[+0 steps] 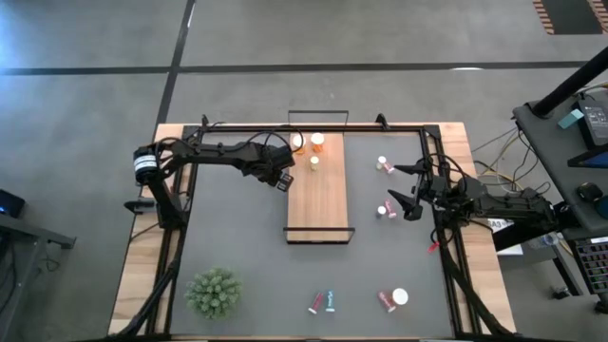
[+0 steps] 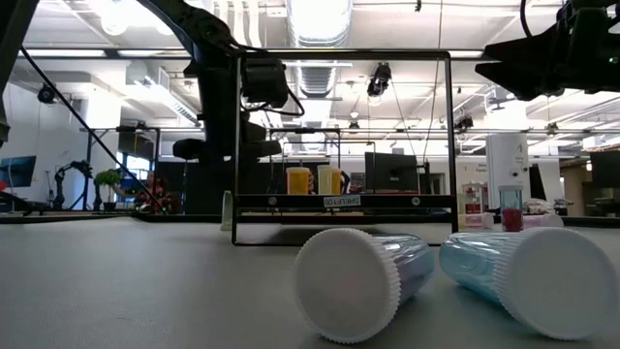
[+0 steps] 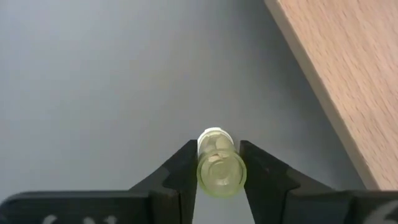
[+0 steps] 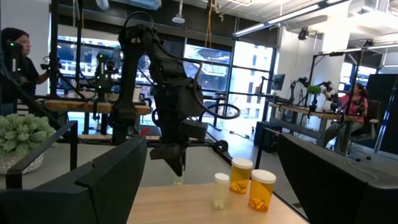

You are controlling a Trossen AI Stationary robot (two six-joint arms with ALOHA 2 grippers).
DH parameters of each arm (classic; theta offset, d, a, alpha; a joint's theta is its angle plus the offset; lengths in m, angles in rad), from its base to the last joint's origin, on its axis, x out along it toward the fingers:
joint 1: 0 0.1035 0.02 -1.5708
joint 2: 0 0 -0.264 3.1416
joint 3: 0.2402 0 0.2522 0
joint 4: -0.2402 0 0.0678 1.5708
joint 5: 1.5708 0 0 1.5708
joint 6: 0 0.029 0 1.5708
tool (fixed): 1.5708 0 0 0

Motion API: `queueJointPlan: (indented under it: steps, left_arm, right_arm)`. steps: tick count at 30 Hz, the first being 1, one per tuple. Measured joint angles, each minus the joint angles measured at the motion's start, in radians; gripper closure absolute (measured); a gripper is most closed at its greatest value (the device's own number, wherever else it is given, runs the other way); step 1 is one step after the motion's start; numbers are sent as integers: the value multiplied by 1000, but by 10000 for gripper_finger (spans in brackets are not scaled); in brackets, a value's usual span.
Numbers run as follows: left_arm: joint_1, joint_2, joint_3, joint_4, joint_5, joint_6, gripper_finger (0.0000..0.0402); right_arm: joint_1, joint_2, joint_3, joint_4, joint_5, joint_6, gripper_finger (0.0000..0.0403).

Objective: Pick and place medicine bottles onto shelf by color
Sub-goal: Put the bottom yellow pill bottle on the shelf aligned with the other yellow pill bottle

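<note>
Upright yellow-green bottle [image 3: 220,163], long axis vertical, clamped between left pincer [image 3: 219,177] fingers.

From above we look straight down on the whole grey surface [image 1: 237,237], with the shelf [image 1: 318,195] near its middle. At surface height we look level along the shelf [image 2: 344,202] into the room, with two lying teal bottles [image 2: 363,281] very close to the lens. From the left wrist we look steeply down, close, at the surface beside the shelf's wooden edge [image 3: 348,68]. From the right wrist we look level across the shelf board [image 4: 186,205] toward the left arm [image 4: 165,81]; both level views share the orange bottles [image 4: 252,183].
</note>
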Motion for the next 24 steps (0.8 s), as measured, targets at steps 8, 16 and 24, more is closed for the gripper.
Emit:
queueJointPlan:
  steps: [8, 16, 24]
  left_arm:
    - [-12, -3, -3, 0, -5, 0, 328]
    - [-44, -82, -9, -1, -104, -1, 324]
    - [-129, -221, -239, 211, -319, -107, 323]
  right_arm:
    - [0, 0, 0, 0, 0, 0, 53]
    - [0, 0, 0, 0, 0, 0, 53]
    - [0, 0, 0, 0, 0, 0, 53]
